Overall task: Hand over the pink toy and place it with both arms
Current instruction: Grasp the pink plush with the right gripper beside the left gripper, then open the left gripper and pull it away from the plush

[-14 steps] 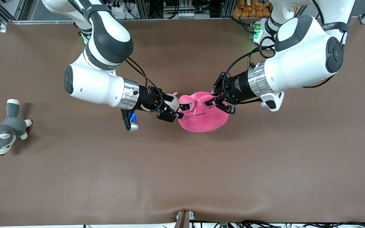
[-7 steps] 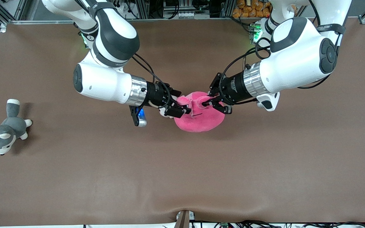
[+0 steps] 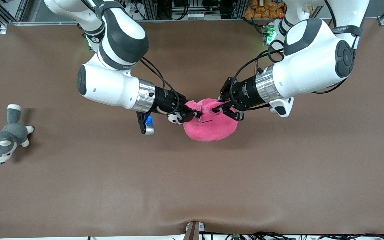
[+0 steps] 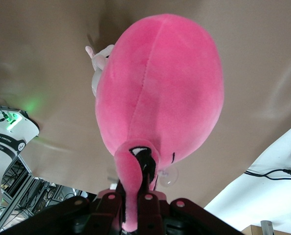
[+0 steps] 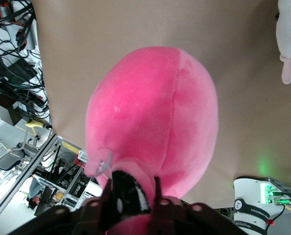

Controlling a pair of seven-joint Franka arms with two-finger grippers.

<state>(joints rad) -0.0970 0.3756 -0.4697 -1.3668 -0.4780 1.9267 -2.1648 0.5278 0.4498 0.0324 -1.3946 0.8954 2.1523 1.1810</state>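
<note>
A brown, matte worktop (image 3: 192, 186) spans the scene, with aluminium framing and cables along the edge where the arm bases stand. Toward the right arm's end of the worktop, well apart from both claws, lies a grey-and-white husky plush (image 3: 3, 140) on its side. At mid-worktop the round hot-pink plush toy (image 3: 212, 125) hangs between the two claws, its bulging body sagging nearer the front camera than either claw. The left claw (image 3: 219, 109), on the white arm entering from the left arm's end, is clenched on one small pink ear flap (image 4: 130, 186) of the toy; in the left wrist view the flap is pinched between the black fingers (image 4: 146, 164). The right claw (image 3: 195, 115) meets the toy from the right arm's end, its fingers drawn in on the toy's other flap (image 5: 128, 193), seen pressed at the black eye patch in the right wrist view. A small pale pink-and-white puppy plush (image 3: 173, 118) shows partly under the right claw, just beside the pink toy.
</note>
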